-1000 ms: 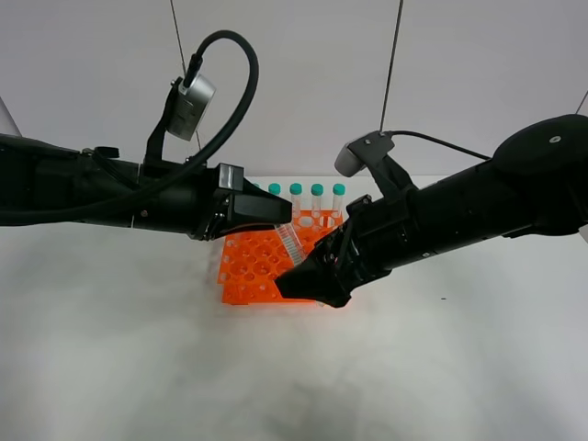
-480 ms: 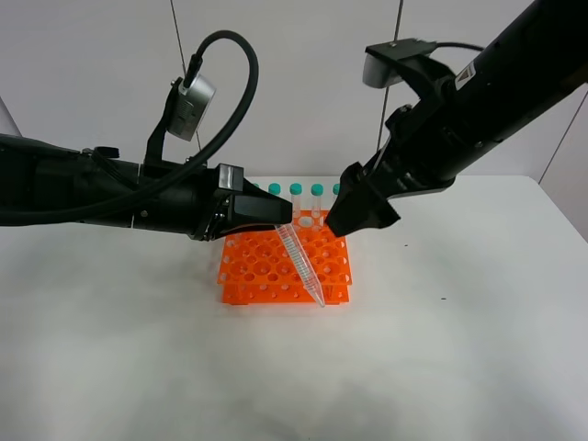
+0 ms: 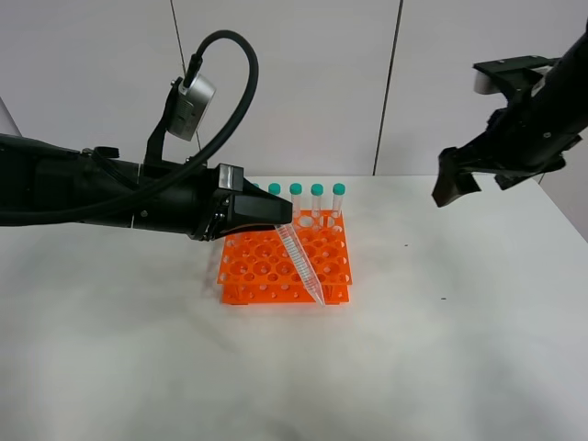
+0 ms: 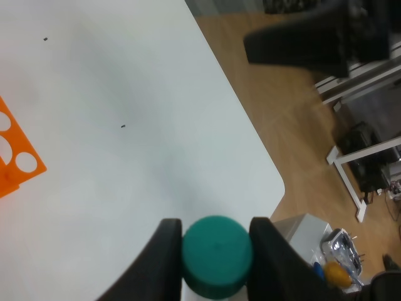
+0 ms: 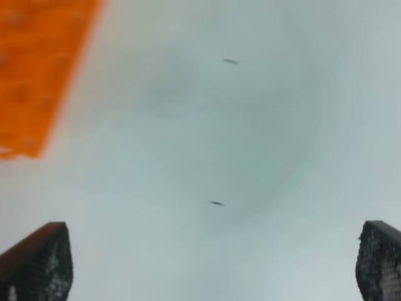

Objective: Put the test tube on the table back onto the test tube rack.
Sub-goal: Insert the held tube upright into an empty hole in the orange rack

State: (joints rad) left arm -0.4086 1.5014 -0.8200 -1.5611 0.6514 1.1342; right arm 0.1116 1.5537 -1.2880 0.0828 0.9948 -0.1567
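Exterior high: shows left gripper [image 3: 278,220] pinched tight on cap end of the test tube [image 3: 301,264]. Holds it slanted, cap up, pointed tip down by front right edge of the test tube rack [image 3: 257,266]. Cannot tell whether tip sits in a hole or only touches the rim. Keeps tube body off the table [image 3: 441,358]. Also shows five more capped tubes [image 3: 307,195] upright, side by side in rack's back row.

Left wrist: confirms grip, with teal cap [image 4: 217,256] squeezed between both fingers [image 4: 164,260], touching each. Catches an orange rack corner and white table beyond.

Exterior high, right side: puts right gripper [image 3: 457,181] up high, well apart from rack and tube, holding nothing.

Right wrist: shows fingertips [image 5: 39,263] spread wide, white table showing between them, blurred orange rack edge off to one side.
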